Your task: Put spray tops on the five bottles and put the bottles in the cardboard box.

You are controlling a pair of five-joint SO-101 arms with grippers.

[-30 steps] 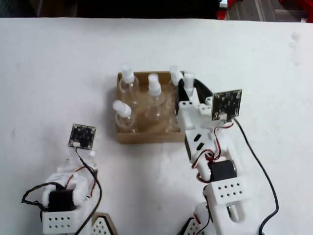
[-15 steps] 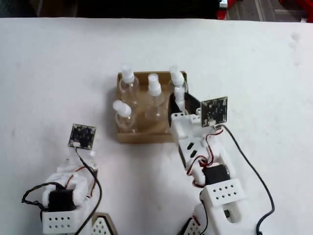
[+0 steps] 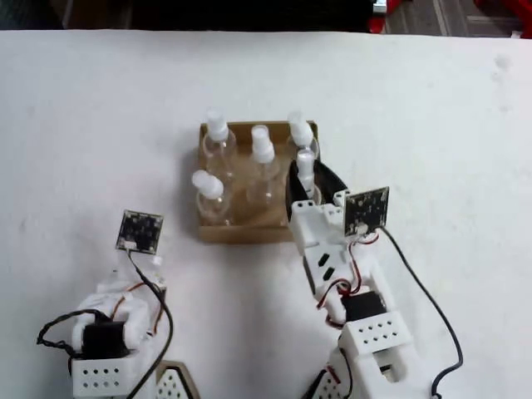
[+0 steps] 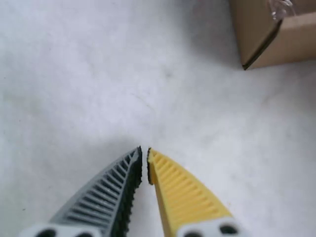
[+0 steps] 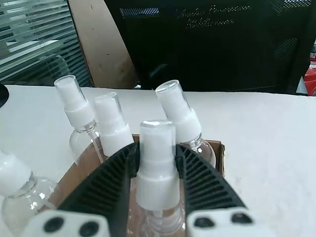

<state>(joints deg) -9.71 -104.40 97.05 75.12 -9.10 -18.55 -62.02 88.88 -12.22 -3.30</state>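
The cardboard box (image 3: 213, 229) sits mid-table with clear bottles standing upright in it, each with a white spray top: one at the back left (image 3: 218, 133), one in the middle (image 3: 263, 151), one at the back right (image 3: 297, 130). Another stands at the front left (image 3: 206, 188). My right gripper (image 3: 306, 170) is shut on the spray top of a further bottle (image 5: 157, 168), held upright at the box's right side; whether it rests on the box floor is hidden. My left gripper (image 4: 144, 154) is shut and empty, low over bare table near the box corner (image 4: 276, 42).
White tabletop (image 3: 100, 125) lies open all around the box. The left arm (image 3: 108, 337) sits folded at the near left edge. Dark furniture and a cardboard sheet (image 5: 101, 44) stand beyond the table's far edge.
The right arm has drawn back toward the near side, carrying its bottle from the box's far right corner to the right side near the front. The left arm stayed still.
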